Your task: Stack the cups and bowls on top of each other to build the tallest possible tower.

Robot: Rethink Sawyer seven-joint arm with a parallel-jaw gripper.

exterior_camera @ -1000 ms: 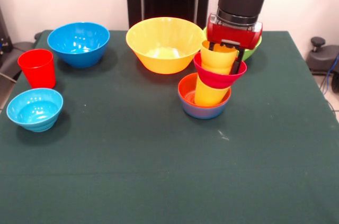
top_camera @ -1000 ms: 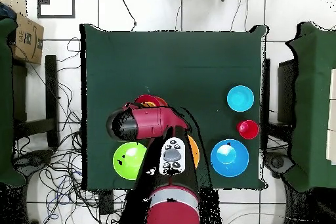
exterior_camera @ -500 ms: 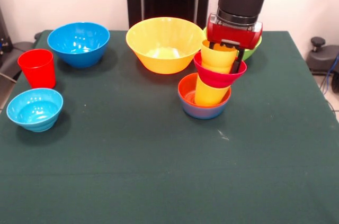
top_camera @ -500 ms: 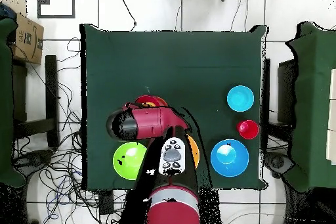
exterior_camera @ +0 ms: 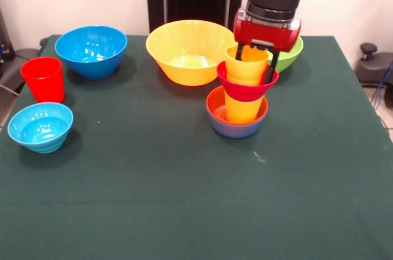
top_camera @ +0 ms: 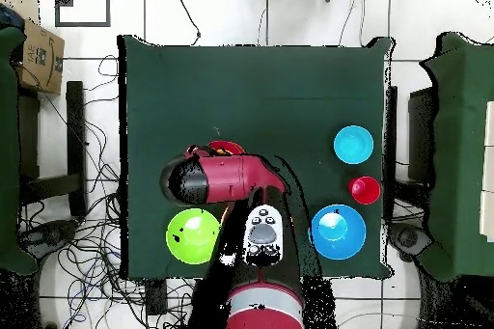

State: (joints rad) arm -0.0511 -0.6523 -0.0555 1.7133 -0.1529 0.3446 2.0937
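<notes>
Glossy plastic bowls (exterior_camera: pixel 191 51) (cups (exterior_camera: pixel 43 78) too) on matt cloth table (exterior_camera: pixel 184 198).

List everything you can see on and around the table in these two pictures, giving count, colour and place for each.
table: one, dark green cloth.
tower: one, right of centre; blue and orange bowls below, yellow cup, crimson bowl, yellow cup on top.
yellow bowl: one, large, far middle.
blue bowl: one, far left.
green bowl: one, far right, partly behind the arm.
light-blue bowl: one, left edge.
red cup: one, left edge.
gripper: one, red and black, jaws astride the top cup's rim.
</notes>
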